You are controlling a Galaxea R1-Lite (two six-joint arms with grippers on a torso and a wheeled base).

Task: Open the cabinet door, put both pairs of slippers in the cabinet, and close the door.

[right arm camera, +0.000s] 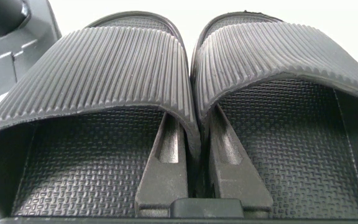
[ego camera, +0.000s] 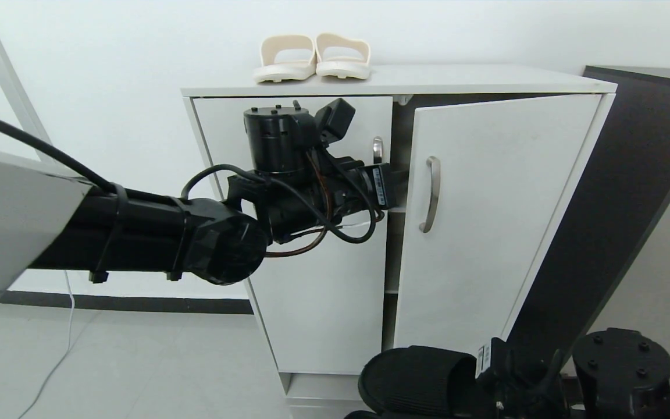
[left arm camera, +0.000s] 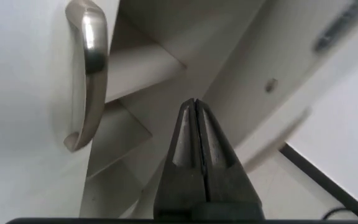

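Leave the cream slippers (ego camera: 312, 57) on the cabinet top (ego camera: 474, 78) for now, and work with the left gripper (left arm camera: 196, 140), fingers pressed together and empty, poked into the gap at the cabinet's middle. Hook behind the free edge of the ajar right door (ego camera: 486, 244) and sweep outward in an arc about the hinges (gently, never pushing flat on the panel). Hold the right gripper (right arm camera: 193, 127) clamped on the touching inner walls of the black slippers (ego camera: 416, 375), low before the cabinet's foot, clear of the door's swing.

plain room, like a home hallway; white cabinet (ego camera: 486, 78), cream slippers (ego camera: 312, 58), bare wall (ego camera: 108, 58)
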